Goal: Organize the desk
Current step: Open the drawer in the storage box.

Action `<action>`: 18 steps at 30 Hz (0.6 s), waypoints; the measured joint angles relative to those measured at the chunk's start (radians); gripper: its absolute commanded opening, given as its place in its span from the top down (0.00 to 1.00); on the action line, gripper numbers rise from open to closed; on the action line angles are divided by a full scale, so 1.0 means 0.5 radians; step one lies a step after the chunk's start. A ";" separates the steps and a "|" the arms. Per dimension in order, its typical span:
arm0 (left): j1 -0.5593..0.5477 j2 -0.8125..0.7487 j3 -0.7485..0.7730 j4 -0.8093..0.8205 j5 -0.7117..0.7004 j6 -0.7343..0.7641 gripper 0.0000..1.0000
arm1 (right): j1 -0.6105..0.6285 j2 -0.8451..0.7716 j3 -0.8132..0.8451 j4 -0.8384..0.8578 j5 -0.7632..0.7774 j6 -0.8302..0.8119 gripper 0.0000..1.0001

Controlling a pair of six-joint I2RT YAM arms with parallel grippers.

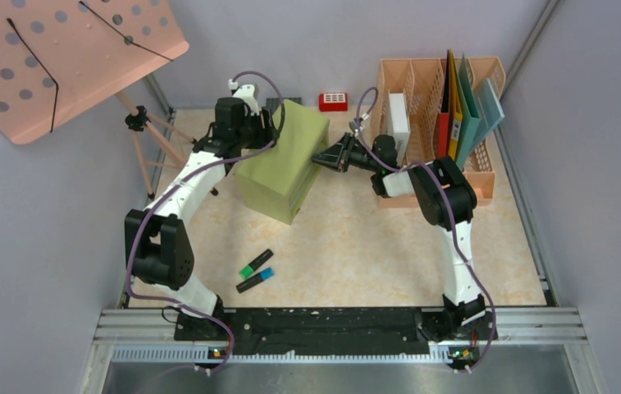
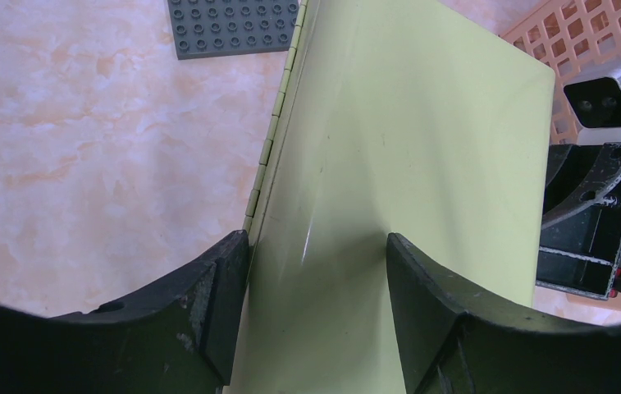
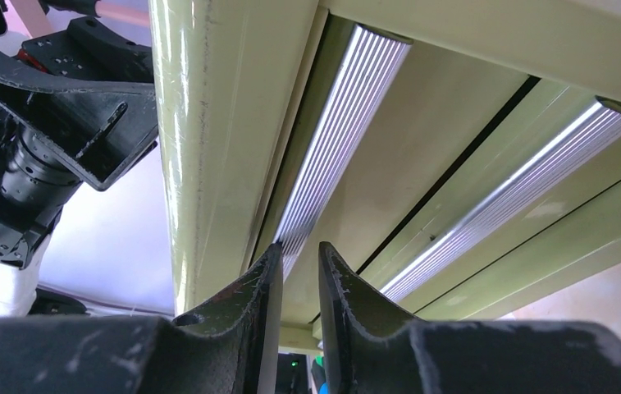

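The beige marbled desk (image 1: 372, 246) (image 2: 85, 148) carries a green drawer cabinet (image 1: 278, 168) (image 2: 405, 123) (image 3: 208, 123), set at an angle. My left gripper (image 1: 270, 123) (image 2: 317, 238) is closed on the cabinet's back top edge, one finger over the hinged side and the other on the top face. My right gripper (image 1: 317, 158) (image 3: 300, 246) is at the cabinet's drawer front. Its fingers are nearly together around the end of the ribbed silver drawer handle (image 3: 348, 123). A green marker (image 1: 255, 264) and a blue marker (image 1: 255, 281) lie on the desk, nearer the front.
A peach file organizer (image 1: 422, 82) with upright folders and a white block (image 1: 399, 123) stands at the back right. A red brick (image 1: 333, 101) and a grey studded plate (image 2: 233, 25) lie behind the cabinet. A peach perforated board (image 1: 61, 49) on a tripod (image 1: 147, 131) overhangs the back left.
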 measured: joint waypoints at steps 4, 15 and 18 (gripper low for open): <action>0.000 0.000 0.000 0.000 0.000 0.001 1.00 | 0.000 0.000 0.000 0.006 0.001 0.005 0.78; 0.000 0.000 0.000 0.001 0.000 0.001 1.00 | 0.012 0.000 0.000 0.035 0.002 0.072 0.78; 0.000 0.000 0.000 0.001 0.000 0.001 1.00 | 0.024 0.000 0.000 0.044 0.010 0.098 0.78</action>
